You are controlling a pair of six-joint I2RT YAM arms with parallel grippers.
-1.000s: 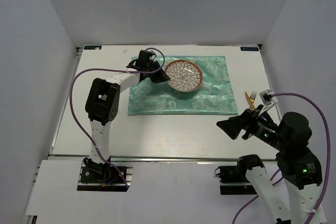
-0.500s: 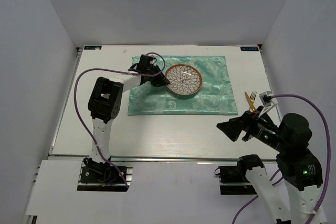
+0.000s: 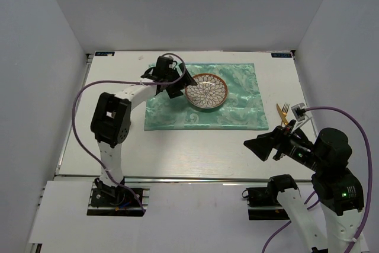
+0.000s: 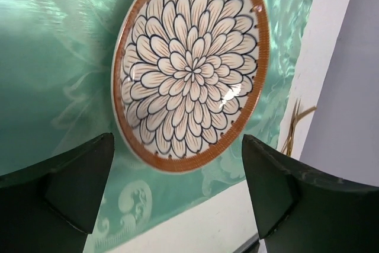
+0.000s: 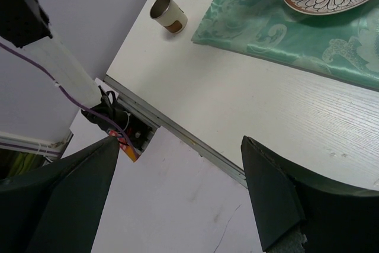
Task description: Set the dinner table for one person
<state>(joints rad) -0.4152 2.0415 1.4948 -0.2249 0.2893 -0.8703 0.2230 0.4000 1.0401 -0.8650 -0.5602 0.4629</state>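
While the top view shows the white counter [image 3: 177, 152] filling the workspace, with a plate [image 3: 206, 92] on a green mat [image 3: 237, 108] and a fork [image 3: 284, 111] near its right edge, the left wrist view has the left jaws wide apart and empty, facing the plate, and the right wrist view the right jaws likewise, over the counter's near edge

White plate [image 4: 189, 69] with black-lined petals and orange rim; green mat [image 4: 53, 57] with pale swirls.
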